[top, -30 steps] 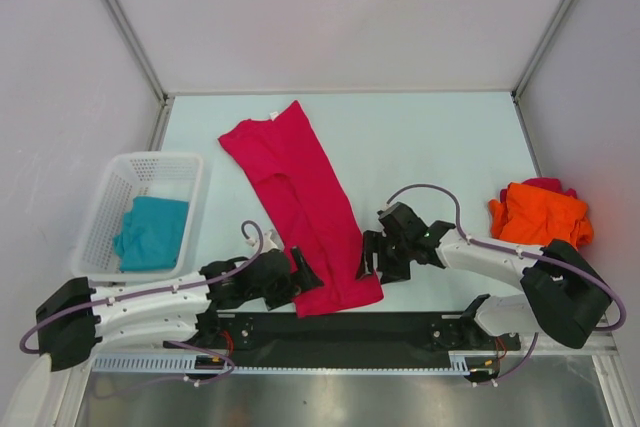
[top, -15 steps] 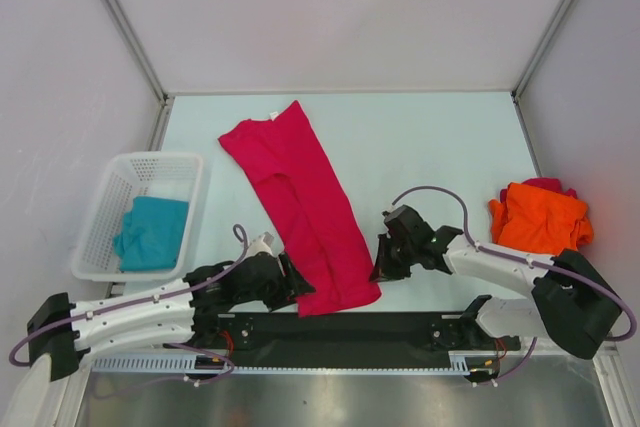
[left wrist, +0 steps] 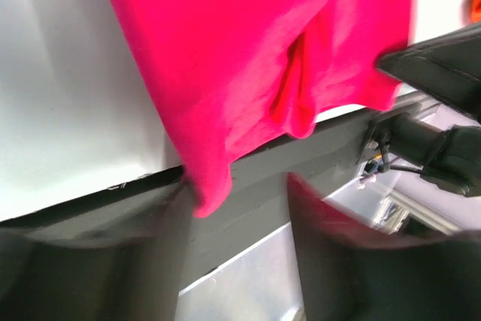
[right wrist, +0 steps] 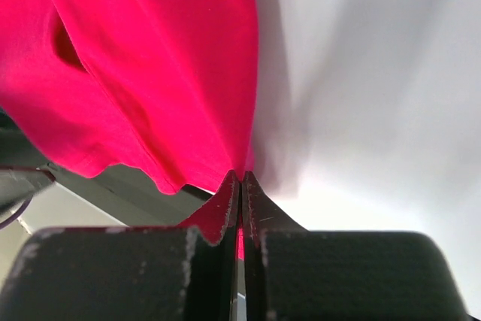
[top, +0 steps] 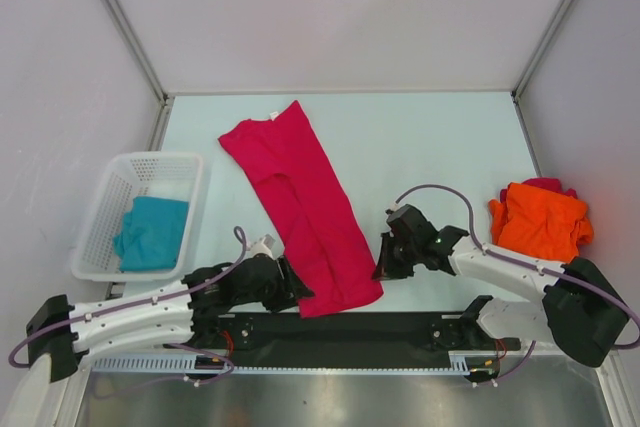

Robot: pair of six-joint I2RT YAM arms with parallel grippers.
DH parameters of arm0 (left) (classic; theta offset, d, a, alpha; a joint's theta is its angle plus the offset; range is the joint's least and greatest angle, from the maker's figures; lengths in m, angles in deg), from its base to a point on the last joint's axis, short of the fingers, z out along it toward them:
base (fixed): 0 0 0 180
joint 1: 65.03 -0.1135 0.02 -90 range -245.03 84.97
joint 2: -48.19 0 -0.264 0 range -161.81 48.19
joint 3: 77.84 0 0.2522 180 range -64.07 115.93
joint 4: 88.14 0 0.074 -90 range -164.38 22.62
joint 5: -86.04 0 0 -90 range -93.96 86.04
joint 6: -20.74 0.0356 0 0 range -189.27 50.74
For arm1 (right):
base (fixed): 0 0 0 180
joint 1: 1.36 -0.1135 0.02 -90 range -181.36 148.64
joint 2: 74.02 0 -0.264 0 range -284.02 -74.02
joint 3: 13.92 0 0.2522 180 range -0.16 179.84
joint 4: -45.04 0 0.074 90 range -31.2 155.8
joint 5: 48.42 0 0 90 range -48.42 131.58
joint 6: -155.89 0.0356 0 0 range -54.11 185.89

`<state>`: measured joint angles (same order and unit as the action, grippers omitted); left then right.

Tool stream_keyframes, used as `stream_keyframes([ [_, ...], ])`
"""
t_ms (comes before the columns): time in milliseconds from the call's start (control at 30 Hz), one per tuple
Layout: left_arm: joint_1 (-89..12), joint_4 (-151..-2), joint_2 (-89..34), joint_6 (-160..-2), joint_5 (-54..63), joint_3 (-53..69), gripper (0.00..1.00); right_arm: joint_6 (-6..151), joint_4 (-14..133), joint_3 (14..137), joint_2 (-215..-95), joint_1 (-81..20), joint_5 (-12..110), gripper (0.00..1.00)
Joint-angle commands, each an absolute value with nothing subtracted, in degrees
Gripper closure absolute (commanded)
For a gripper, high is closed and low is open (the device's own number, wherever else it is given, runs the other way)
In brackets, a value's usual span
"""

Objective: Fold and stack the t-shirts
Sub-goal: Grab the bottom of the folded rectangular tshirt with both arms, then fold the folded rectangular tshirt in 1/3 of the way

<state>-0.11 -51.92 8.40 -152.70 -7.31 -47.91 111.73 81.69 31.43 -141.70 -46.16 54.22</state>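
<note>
A crimson-pink t-shirt [top: 305, 207], folded into a long strip, lies diagonally across the table [top: 420, 147]. My right gripper [top: 381, 265] is shut on its near right edge; in the right wrist view the fingertips [right wrist: 241, 174] pinch red cloth [right wrist: 150, 73]. My left gripper [top: 291, 284] is at the shirt's near left corner. In the left wrist view its jaws [left wrist: 239, 186] stand apart and blurred, and the cloth corner [left wrist: 204, 199] hangs against the left finger. An orange t-shirt [top: 540, 219] lies bunched at the right. A teal t-shirt [top: 152, 232] sits in the basket.
The white mesh basket [top: 192, 163] stands at the table's left edge. A black rail [top: 400, 325] runs along the near edge, and the shirt's lower hem overhangs it. White walls close in the table on the left, the back and the right.
The right gripper has shut on the shirt's edge. The left arm has drawn back toward the near edge, and its jaws have narrowed.
</note>
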Motion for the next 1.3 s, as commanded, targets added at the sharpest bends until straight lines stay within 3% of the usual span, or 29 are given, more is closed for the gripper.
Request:
stream_keyframes([
  [0, 0.2, -53.5, 1.6, -148.4, -2.3, -47.5, 0.32, 110.7, 82.7, 34.4, -142.9, -46.5, 53.2, 1.0],
  [100, 0.8, -50.9, -6.9, -144.9, -1.8, -44.7, 0.21, 110.6, 83.1, 34.6, -143.5, -46.4, 52.9, 1.0],
  [200, 1.8, -51.4, -14.7, -143.6, -1.4, -43.3, 0.23, 110.5, 82.9, 34.6, -144.2, -46.4, 52.9, 1.0],
  [233, 1.9, -52.3, -16.0, -143.5, -0.9, -43.3, 0.29, 110.4, 83.0, 34.8, -144.5, -46.4, 53.0, 1.0],
  [267, 2.2, -55.1, -16.9, -143.8, -0.6, -43.7, 0.51, 110.4, 83.1, 34.9, -144.6, -46.4, 53.0, 0.99],
  [333, 2.7, -57.9, -18.5, -144.8, 0.3, -44.7, 0.68, 110.0, 83.5, 35.2, -144.7, -46.3, 52.8, 1.0],
  [367, 2.9, -59.7, -18.4, -145.5, 0.3, -44.8, 0.86, 109.8, 83.8, 35.3, -144.6, -46.3, 52.6, 1.0],
  [467, 3.3, -57.9, -17.0, -145.6, -0.9, -43.3, 0.99, 108.7, 85.2, 36.5, -144.5, -45.7, 52.3, 1.0],
  [833, -6.9, -44.4, -4.6, -136.7, 0.0, -30.0, 0.98, 99.4, 96.3, 57.1, -149.4, -40.6, 50.0, 1.0],
  [1267, -32.8, -43.3, -8.2, -122.0, 3.3, -23.5, 0.95, 92.7, 99.2, 77.3, -168.9, -35.1, 55.8, 1.0],
])
